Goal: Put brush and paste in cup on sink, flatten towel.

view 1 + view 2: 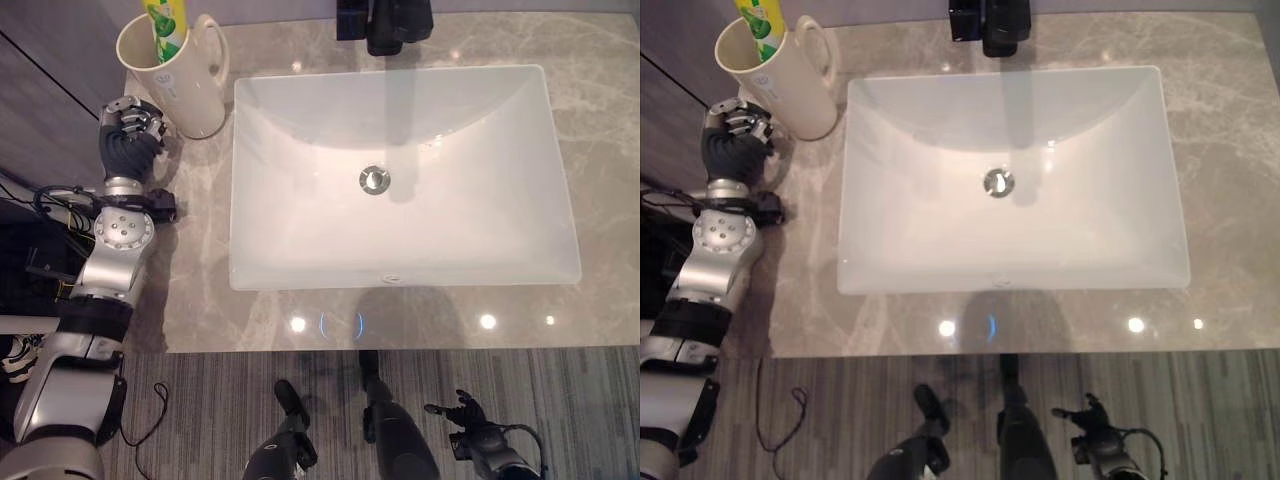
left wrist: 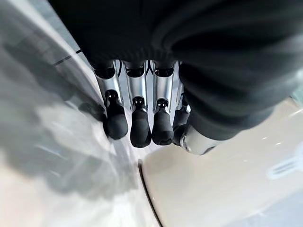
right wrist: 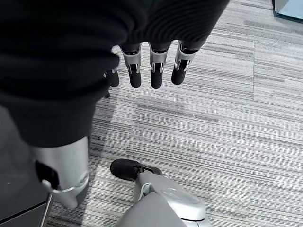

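Left eye view has the big white sink (image 1: 400,180) as my landmark, sunk in a grey marble counter (image 1: 200,300), with striped grey carpet (image 1: 560,400) along the counter's near edge and a dark faucet base (image 1: 385,25) at the sink's back rim. The cream cup (image 1: 180,85) stands on the counter off the sink's rear left corner, handle turned toward the sink, and a green-and-yellow paste tube (image 1: 163,28) sticks up out of it, long axis roughly upright. I can't make out a brush or a towel, so no call on those.

My left hand (image 1: 130,135) is just on the near side of the cup, close to its base; from its wrist cam the fingers (image 2: 137,125) look curled with nothing in them. My right hand (image 1: 470,425) hangs well off the sink's near edge, over the carpet, fingers (image 3: 156,71) relaxed and loose. So the left arm is clearly the nearer one for anything cup-related, I'd say.
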